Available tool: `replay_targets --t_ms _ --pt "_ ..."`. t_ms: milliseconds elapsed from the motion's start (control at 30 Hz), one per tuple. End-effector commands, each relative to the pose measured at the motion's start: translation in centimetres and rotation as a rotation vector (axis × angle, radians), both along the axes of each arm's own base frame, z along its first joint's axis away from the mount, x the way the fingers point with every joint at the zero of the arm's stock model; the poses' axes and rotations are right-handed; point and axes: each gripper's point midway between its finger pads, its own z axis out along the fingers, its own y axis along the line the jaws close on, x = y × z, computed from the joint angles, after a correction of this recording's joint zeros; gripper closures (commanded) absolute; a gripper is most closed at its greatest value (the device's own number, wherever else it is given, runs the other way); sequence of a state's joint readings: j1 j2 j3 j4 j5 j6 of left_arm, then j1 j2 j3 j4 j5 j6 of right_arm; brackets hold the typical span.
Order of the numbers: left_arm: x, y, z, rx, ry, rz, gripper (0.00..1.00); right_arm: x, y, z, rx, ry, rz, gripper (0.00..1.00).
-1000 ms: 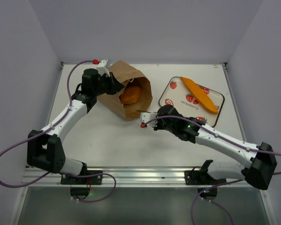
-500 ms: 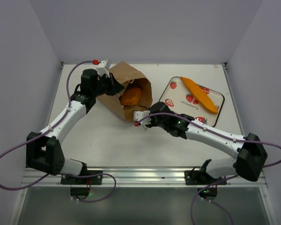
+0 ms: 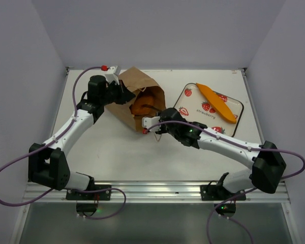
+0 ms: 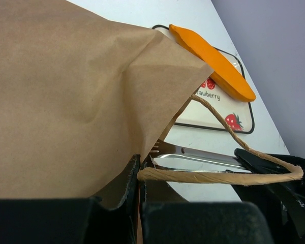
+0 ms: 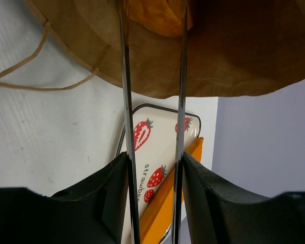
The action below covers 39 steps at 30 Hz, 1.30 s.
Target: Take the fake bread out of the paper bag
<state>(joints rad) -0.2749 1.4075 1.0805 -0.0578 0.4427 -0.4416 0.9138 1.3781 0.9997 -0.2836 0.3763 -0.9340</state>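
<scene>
We've got the right gripper (image 3: 148,118) partly open, its two thin metal blades poking into the mouth of the paper bag (image 3: 127,84). The fake bread (image 5: 158,14) sits dead ahead, deep inside, roughly between the blade tips. On the far side, the left gripper (image 4: 140,198) is pinched tight on the bag's rim. Here's our worry: a twisted handle (image 4: 218,178) loops right beside those blades, so it could snag on the way out. Close too shallow and we'd grab paper, or the smooth blades could let the bread slip.
</scene>
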Motion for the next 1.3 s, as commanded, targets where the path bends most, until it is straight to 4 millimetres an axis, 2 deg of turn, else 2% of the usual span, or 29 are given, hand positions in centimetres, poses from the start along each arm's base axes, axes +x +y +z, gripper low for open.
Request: replay_targets --t_ms 0,267,367,633,733,767,800,867,1033,1067,1267 --pt "-0.6 -0.3 2.0 -0.035 -0.06 -0.04 0.98 1.7 1.3 2.4 0.041 -0.073 -0.012 0.53" --pt "-0.8 -0.4 2.4 -0.036 -0.07 -0.049 0.98 2.8 2.4 0.7 -0.009 -0.049 -0.02 0.52" --pt "-0.9 -0.4 2.3 -0.038 -0.067 -0.053 0.98 3.5 2.4 0.8 -0.022 -0.074 -0.039 0.52" --pt "-1.1 -0.5 2.5 -0.045 -0.07 -0.062 0.98 4.7 2.6 -0.6 -0.094 -0.109 -0.057 0.54" --pt "-1.1 -0.6 2.5 -0.046 -0.067 -0.064 0.98 4.9 2.6 -1.2 -0.11 -0.105 -0.059 0.69" --pt "-1.1 -0.6 2.6 -0.047 -0.07 -0.063 0.98 4.8 2.6 -1.2 -0.107 -0.102 -0.06 0.76" --pt "-1.1 -0.5 2.6 -0.046 -0.071 -0.062 0.98 4.8 2.7 -1.2 -0.097 -0.098 -0.058 0.9" --pt "-1.0 -0.4 2.5 -0.038 -0.073 -0.057 0.97 4.4 2.6 -0.6 -0.065 -0.094 -0.059 1.0" --pt "-0.8 -0.2 1.6 -0.023 -0.062 -0.043 0.97 3.0 2.4 1.0 0.013 -0.058 -0.042 1.0" --pt "-0.5 -0.2 1.9 -0.028 -0.082 -0.043 0.97 2.6 2.1 1.7 0.041 -0.057 -0.047 1.0" --pt "0.3 0.2 2.6 -0.03 -0.11 -0.011 0.97 0.5 1.3 2.7 0.109 0.006 -0.03 1.0"
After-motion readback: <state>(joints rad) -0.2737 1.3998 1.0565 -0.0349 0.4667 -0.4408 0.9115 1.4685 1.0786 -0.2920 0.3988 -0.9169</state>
